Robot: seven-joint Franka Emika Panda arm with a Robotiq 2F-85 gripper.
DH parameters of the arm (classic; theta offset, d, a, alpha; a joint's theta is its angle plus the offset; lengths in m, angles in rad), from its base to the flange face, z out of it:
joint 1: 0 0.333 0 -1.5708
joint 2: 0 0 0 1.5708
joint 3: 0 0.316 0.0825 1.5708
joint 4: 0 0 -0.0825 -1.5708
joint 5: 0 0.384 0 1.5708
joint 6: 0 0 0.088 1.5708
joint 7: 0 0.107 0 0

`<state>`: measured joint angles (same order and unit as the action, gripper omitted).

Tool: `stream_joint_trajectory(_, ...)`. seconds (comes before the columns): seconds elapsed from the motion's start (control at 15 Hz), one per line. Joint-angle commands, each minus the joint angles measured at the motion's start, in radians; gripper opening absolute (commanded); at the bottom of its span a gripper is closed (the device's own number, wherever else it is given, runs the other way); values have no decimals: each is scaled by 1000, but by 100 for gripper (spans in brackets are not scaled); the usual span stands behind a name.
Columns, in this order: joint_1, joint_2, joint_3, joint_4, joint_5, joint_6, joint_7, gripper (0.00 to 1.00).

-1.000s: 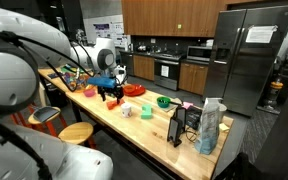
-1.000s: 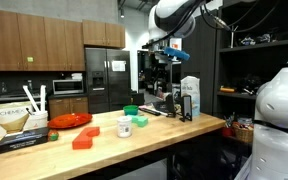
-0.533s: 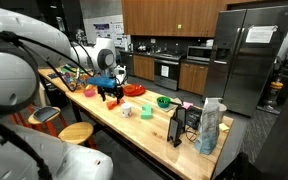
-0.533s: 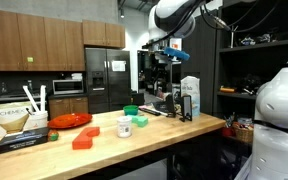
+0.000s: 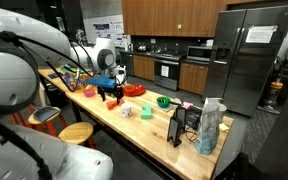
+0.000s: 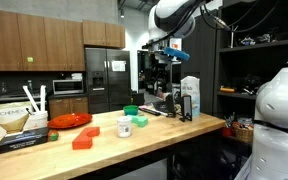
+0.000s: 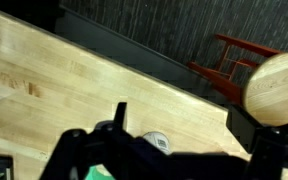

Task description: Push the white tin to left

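White tin (image 5: 126, 110) (image 6: 124, 128) sits upright on the wooden table (image 5: 154, 135) (image 6: 174, 135) in both exterior views, just beside a green sponge, with the red bowl (image 5: 134, 90) (image 6: 72, 120) and green bowl (image 5: 164, 101) (image 6: 131, 110) behind it. Gripper (image 5: 111, 93) (image 6: 162, 82) hangs over the table near the green sponge, apart from the tin, not touching it. In the wrist view the claw (image 7: 179, 135) looks spread, with bare wood and a small pale round thing showing between its dark fingers (image 7: 119, 122).
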<state>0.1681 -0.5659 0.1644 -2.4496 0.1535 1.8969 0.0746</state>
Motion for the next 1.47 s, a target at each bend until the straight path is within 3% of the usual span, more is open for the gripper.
stream_joint_trajectory(0.0,6,1,-1,2,-13,5,-28,100)
stream_joint_trajectory(0.73,25,3,-26,11,-34,-71,-222,100)
stream_joint_trajectory(1.4,20,-3,-16,9,-64,-74,-224,100)
